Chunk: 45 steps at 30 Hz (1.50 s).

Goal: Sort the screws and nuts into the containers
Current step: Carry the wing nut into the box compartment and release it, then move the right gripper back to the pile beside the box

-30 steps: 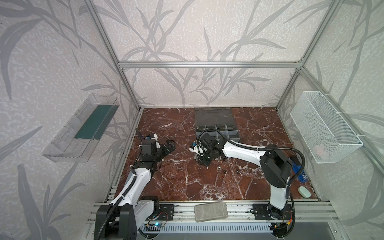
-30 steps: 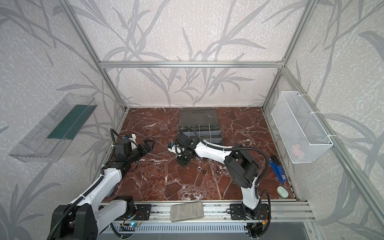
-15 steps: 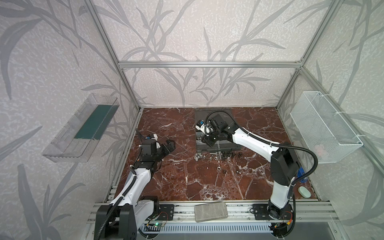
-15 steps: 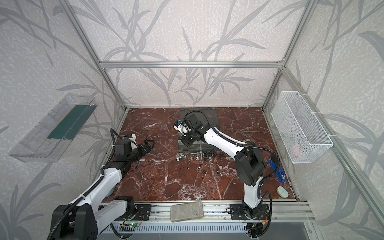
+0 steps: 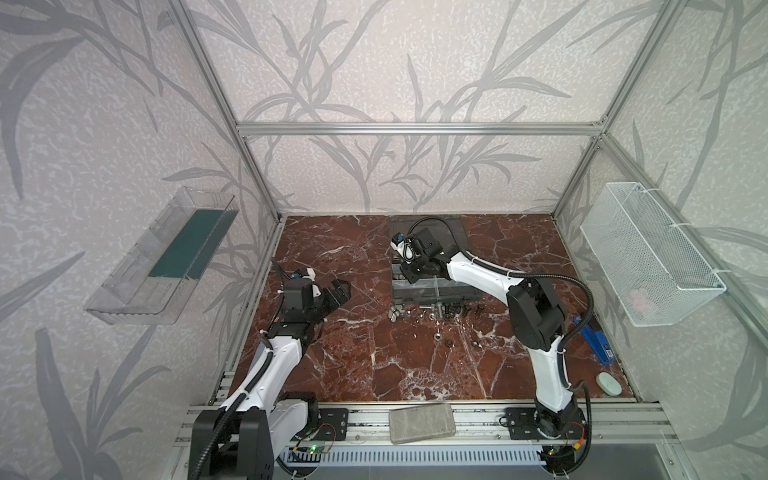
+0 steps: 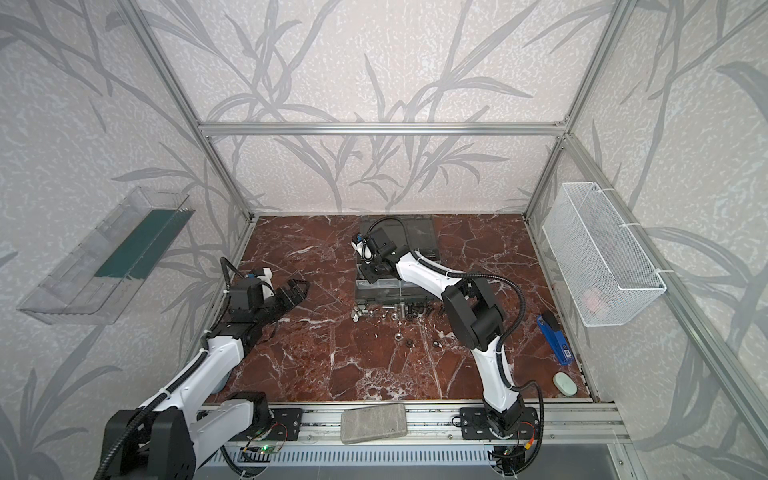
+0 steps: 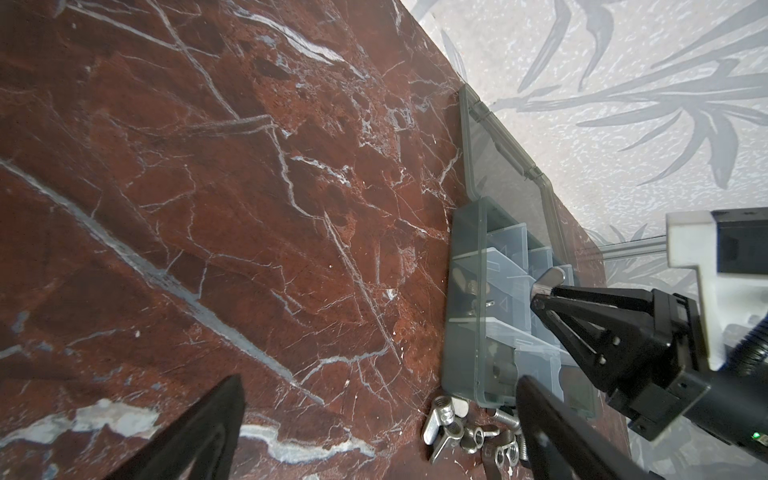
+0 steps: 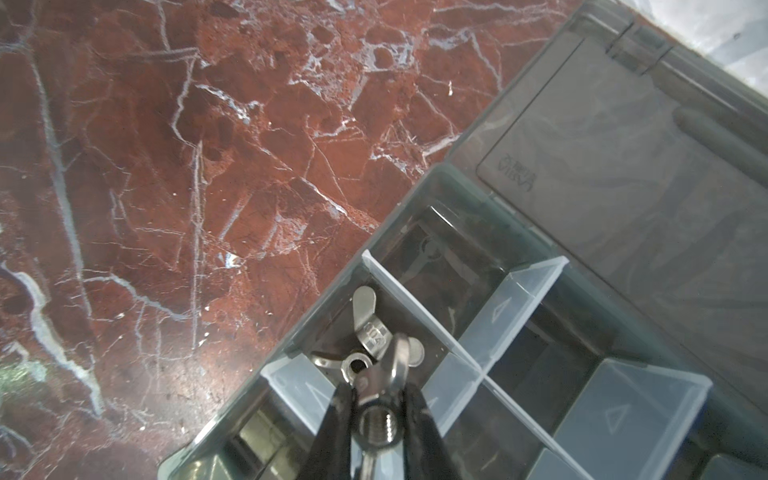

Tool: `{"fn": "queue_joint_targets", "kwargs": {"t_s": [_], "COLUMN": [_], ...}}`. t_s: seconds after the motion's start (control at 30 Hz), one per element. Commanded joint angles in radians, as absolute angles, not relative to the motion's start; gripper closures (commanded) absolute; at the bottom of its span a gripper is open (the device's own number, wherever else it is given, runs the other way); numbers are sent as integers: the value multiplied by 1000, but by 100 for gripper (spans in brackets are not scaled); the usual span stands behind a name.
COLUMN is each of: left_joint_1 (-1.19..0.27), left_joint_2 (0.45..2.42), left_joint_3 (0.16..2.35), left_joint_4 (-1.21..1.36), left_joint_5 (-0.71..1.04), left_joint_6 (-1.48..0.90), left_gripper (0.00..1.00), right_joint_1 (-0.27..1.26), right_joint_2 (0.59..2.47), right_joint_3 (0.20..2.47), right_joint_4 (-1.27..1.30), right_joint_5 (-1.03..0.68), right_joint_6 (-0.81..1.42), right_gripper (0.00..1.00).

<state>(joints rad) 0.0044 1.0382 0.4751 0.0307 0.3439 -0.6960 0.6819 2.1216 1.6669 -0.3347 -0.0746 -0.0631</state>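
Left wrist view shows the left gripper (image 7: pixel 380 384) spread wide and empty; in both top views it hovers near the left edge of the table (image 5: pixel 353 365). Toward the middle, loose screws (image 5: pixel 436 308) and nuts (image 5: pixel 395 312) lie in a row just before the near edge of the organizer case (image 5: pixel 434 296). The right gripper (image 5: pixel 408 273) is pinched onto a silver wing nut (image 8: pixel 397 361) above a cell (image 8: pixel 415 305) on the case's left edge, where two wing nuts (image 8: pixel 368 328) already lie. The nut looks light, rigid and slick. Gripping its barrel between the wings, as here, seems the surest hold.
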Motion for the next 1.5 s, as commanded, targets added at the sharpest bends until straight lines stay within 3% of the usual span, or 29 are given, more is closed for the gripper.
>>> {"fn": "queue_joint_targets", "kwargs": {"t_s": [0.0, 0.73, 1.03, 1.27, 1.47], "left_joint_1": [3, 3, 2, 2, 2], "left_joint_2": [1023, 1024, 1023, 1023, 1026], "left_joint_3": [459, 459, 459, 461, 463], "left_joint_4": [32, 38, 40, 38, 41], "left_joint_5": [348, 353, 353, 354, 356], "left_joint_6": [-707, -710, -711, -711, -712], "left_gripper": [0, 1, 1, 0, 1], "right_joint_1": [678, 674, 674, 674, 675], "right_joint_2": [2127, 2179, 2160, 2070, 1867], "right_joint_3": [1689, 1702, 1702, 1655, 1473], "right_joint_4": [-284, -299, -308, -301, -282], "right_joint_5": [-52, -27, -13, -43, -153], "right_joint_6": [-38, -53, -51, -72, -104], "right_gripper": [100, 100, 64, 54, 49]}}
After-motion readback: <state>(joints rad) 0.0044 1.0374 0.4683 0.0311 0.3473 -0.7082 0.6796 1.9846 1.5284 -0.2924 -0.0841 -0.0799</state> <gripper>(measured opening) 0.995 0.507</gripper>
